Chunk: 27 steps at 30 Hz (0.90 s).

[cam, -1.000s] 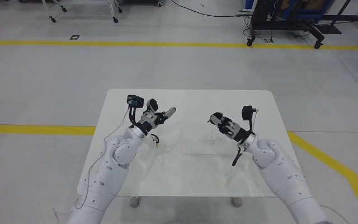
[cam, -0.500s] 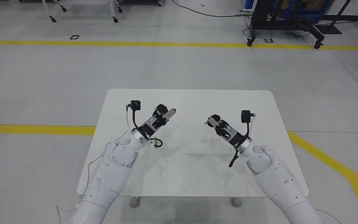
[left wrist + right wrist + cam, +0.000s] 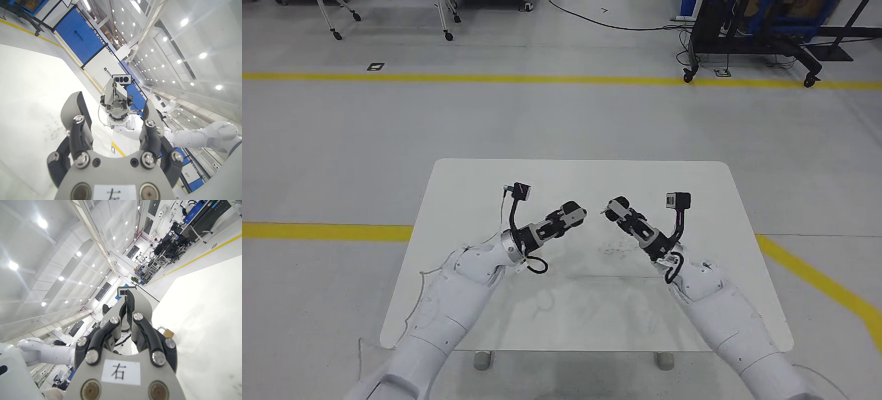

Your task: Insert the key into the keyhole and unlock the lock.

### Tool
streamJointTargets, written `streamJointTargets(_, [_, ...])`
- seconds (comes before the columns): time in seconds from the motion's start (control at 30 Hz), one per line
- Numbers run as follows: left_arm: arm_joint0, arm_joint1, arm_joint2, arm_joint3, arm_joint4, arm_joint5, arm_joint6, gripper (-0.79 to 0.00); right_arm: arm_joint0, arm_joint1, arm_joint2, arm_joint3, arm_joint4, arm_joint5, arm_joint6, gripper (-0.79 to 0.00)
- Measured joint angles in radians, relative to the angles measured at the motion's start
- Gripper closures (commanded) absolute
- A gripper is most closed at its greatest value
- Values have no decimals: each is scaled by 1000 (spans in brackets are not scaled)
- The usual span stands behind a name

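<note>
Both grippers have swung inward, tips now near each other. The left gripper (image 3: 578,212) is spread open and the right gripper (image 3: 613,208) clenched. The padlock (image 3: 168,334) lies just beside the right one.

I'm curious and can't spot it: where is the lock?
In the right wrist view, the lock lies on the table, close beside the right gripper and partly hidden behind it.

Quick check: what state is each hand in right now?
Left hand: open, empty.
Right hand: closed; whether it pinches anything cannot be told.
</note>
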Motion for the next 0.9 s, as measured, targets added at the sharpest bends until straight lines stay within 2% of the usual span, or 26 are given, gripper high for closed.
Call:
streamJointTargets(0.3, [-29, -11, 30, 50, -28, -7, -18, -231, 10, -21, -23, 23, -126, -9, -92, 0])
streamJointTargets(0.67, [-40, -17, 48, 70, -14, -12, -9, -228, 21, -34, -28, 39, -156, -13, -101, 0])
streamJointTargets(0.9, [-46, -20, 60, 78, 8, -7, 0, -197, 25, -40, -28, 44, -165, -17, -93, 0])
